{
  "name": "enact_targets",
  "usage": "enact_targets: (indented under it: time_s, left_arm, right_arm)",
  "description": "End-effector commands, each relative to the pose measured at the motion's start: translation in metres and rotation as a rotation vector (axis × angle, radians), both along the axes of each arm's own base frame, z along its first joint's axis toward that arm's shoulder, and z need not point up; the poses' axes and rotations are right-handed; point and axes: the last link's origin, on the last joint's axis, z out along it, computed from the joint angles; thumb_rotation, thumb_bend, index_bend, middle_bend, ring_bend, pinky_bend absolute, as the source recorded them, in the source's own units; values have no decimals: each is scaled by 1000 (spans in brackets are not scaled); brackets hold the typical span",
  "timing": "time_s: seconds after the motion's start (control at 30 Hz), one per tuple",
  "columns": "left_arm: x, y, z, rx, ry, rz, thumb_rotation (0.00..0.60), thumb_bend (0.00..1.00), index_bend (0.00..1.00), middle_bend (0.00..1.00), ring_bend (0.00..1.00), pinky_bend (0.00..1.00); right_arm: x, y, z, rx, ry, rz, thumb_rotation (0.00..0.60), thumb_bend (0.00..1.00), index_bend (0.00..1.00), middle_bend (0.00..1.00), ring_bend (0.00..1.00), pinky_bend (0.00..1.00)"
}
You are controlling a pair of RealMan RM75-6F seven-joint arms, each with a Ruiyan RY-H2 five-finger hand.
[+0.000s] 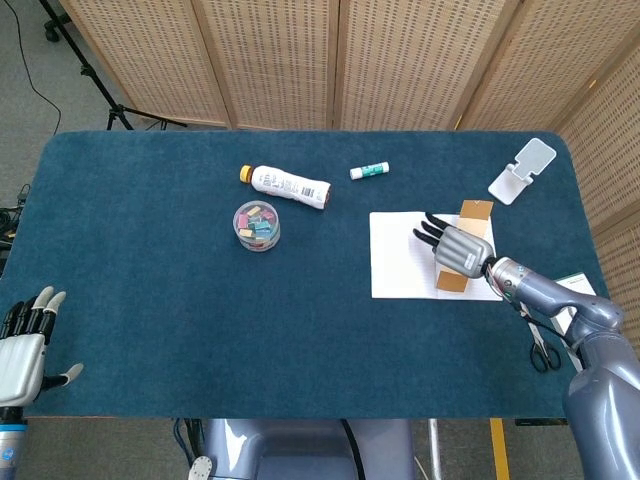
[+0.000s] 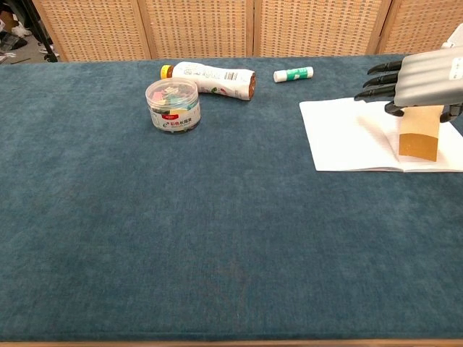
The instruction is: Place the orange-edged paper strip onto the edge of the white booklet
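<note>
Hanging off the table's near-left corner, the left hand (image 1: 22,352) holds nothing, its fingers spread apart and its back facing up. Further right on the blue cloth of the table (image 1: 150,250) stands a clear round tub (image 2: 172,104) of coloured clips, and just behind it a white bottle (image 2: 212,78) with a yellow cap lies on its side. A glue stick (image 2: 293,74) with a green cap lies further right, near the far edge. Next comes the white booklet (image 2: 347,137), lying open and flat. Over its right half the right hand (image 2: 419,78) grasps the orange-edged paper strip (image 2: 419,134), dark fingers pointing left; the strip hangs down from the hand with its lower end on or just above the page near the booklet's front edge. A white phone stand (image 1: 522,169) sits at the table's far right.
</note>
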Motion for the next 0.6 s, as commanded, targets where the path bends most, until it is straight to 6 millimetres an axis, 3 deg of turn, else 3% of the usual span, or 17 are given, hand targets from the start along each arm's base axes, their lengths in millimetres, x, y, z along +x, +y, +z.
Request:
enact_targets:
  time_s: [0.03, 0.6]
  left_arm:
    - [0, 0, 1, 3, -1, 0, 600, 0, 0, 0, 0, 0]
    - [-1, 0, 1, -1, -2, 2, 600, 0, 0, 0, 0, 0]
  right_arm:
    - [-1, 1, -2, 6, 7, 0, 600, 543, 451, 0, 0, 0]
    - [-7, 6, -4, 35, 65, 29, 600, 543, 451, 0, 0, 0]
